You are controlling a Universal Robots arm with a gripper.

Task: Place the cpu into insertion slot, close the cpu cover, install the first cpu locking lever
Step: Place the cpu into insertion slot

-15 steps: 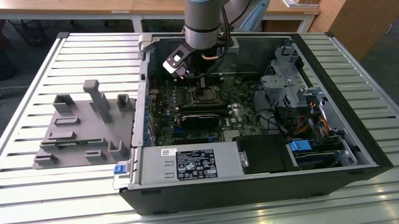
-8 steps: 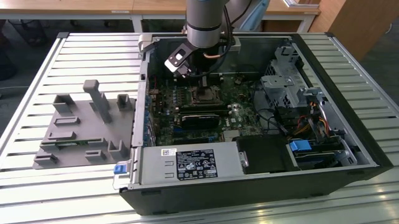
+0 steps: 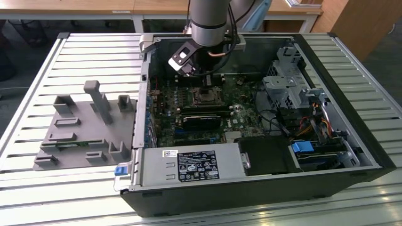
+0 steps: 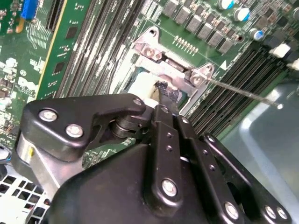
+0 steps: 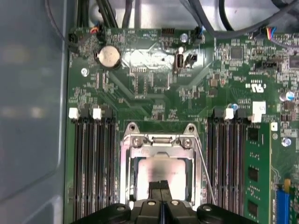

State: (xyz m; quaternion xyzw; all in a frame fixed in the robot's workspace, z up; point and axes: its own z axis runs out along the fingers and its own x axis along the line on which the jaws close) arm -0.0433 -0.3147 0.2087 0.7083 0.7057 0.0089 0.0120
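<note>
well off toward the exterior view's left of the claw (image 3: 203,81), a grey plastic fixture (image 3: 82,127) lies on the slatted table (image 3: 37,188), apart from the open computer case (image 3: 251,197). the claw hangs inside that case over the green motherboard (image 5: 154,84), its two black fingertips (image 5: 155,189) pressed together with nothing pinched between them. right beneath the tips sits the cpu (image 5: 161,168), lying flat in the insertion slot (image 3: 206,97); whether the tips touch it cannot be told. the cpu cover (image 5: 135,154) lies down over the slot, its window framing the chip. long black memory slots (image 5: 91,163) flank the claw on both sides. just beside the claw, the thin rod of the cpu locking lever (image 4: 243,94) juts out from the slot's corner, not tucked down. further toward the exterior view's right of the claw stands the metal drive cage (image 3: 285,89).
</note>
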